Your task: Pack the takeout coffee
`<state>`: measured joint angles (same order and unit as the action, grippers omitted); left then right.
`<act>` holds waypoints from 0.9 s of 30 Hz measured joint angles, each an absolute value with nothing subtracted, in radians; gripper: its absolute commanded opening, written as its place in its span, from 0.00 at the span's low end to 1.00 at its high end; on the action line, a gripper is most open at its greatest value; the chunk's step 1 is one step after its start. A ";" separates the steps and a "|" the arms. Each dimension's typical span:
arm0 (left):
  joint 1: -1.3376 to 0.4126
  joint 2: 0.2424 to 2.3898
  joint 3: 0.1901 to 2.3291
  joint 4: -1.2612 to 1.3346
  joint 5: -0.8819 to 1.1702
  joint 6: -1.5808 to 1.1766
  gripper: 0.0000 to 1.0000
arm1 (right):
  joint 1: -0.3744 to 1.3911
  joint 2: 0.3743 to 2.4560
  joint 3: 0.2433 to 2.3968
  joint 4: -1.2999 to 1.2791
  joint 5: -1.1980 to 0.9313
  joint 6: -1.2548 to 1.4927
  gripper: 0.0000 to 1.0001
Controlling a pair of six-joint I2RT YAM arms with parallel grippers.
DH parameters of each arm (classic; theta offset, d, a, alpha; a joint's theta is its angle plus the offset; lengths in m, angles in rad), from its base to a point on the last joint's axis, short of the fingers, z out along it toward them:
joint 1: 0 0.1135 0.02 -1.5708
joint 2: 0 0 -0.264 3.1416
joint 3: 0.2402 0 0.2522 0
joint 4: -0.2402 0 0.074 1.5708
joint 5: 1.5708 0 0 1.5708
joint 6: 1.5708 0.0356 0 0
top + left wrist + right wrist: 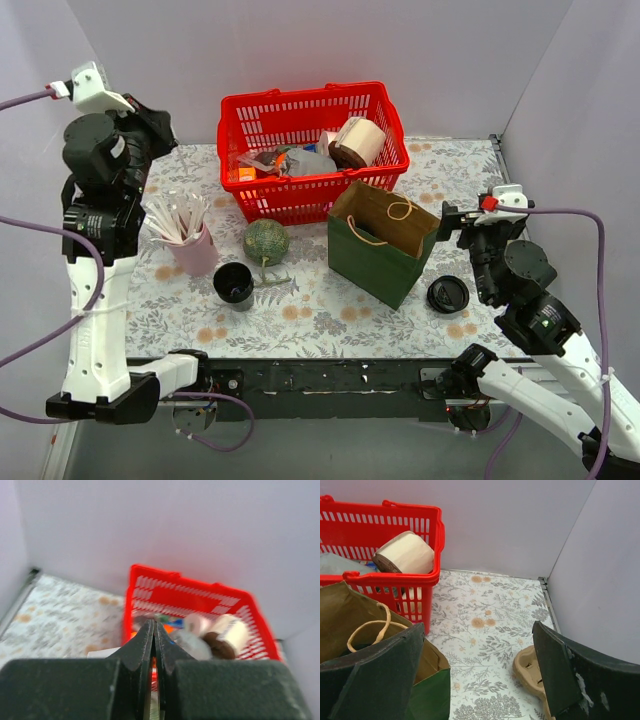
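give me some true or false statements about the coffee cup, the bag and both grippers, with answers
1. The black cup has its lid on. False: the cup stands open, and the lid lies apart from it, to the right of the green paper bag.
2. The green paper bag stands open in front of the red basket. True.
3. The left gripper is shut with nothing between its fingers. True.
4. The right gripper is clamped on the lid. False: its jaws are wide open and empty, beside the bag.
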<state>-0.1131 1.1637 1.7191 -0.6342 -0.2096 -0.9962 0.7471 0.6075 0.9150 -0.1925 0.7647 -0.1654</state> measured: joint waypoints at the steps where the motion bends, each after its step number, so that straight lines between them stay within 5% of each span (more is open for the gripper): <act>1: -0.113 1.163 1.745 -0.626 -0.168 -1.012 0.00 | 0.747 0.599 0.909 -0.175 0.765 -0.169 0.96; 12: -0.135 1.298 1.843 -0.307 0.704 -1.358 0.00 | 0.747 0.546 0.871 -0.094 0.814 -0.188 0.96; 27: -0.410 1.411 1.765 -0.198 0.823 -1.470 0.00 | 0.747 0.542 0.864 -0.093 0.830 -0.188 0.96</act>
<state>-0.4099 1.4113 1.7653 -0.1982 0.8230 -1.4700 0.7471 0.5419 0.8642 -0.0929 0.8303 -0.1883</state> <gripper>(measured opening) 0.011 0.959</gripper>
